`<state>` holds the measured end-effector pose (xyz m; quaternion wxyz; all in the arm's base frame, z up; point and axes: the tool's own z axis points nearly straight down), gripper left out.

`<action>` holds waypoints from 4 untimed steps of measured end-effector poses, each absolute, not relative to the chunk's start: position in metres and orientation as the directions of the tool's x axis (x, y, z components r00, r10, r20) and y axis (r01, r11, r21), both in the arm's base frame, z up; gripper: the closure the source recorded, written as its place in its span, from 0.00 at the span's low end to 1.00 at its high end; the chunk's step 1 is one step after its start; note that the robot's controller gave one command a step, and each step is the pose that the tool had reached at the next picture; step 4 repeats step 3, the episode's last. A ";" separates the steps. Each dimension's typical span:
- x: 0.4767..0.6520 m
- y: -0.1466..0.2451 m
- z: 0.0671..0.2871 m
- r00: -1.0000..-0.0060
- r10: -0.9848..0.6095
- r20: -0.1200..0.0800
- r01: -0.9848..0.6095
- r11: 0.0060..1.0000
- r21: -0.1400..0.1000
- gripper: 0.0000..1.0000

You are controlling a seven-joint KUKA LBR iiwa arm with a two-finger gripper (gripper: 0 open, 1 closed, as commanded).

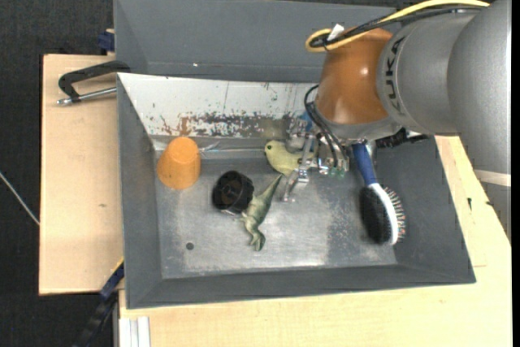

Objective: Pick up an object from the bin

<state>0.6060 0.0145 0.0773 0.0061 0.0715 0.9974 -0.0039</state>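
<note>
We see the gripper (295, 177) low in the grey bin (211, 249), at the upper end of a green toy lizard (260, 213). A pale yellow piece (279, 157) lies just beside the jaws. We cannot tell whether they are open or closed.

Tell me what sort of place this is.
Probably a robotics lab's grasping test station: a robot arm reaches into a grey metal bin holding unrelated odds, such as an orange cup, a hairbrush and a green toy lizard.

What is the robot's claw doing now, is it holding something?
Gripper: cannot tell whether open or closed. It is at the top end of the green toy dinosaur, but a hold cannot be made out.
</note>
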 end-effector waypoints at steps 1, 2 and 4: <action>0.612 0.015 0.082 -0.989 0.142 -0.035 0.142 0.990 -0.002 1.00; 0.615 0.016 0.168 -0.990 0.141 -0.016 0.141 0.990 0.003 1.00; 0.617 0.017 0.196 -0.990 0.140 -0.011 0.140 0.990 0.003 1.00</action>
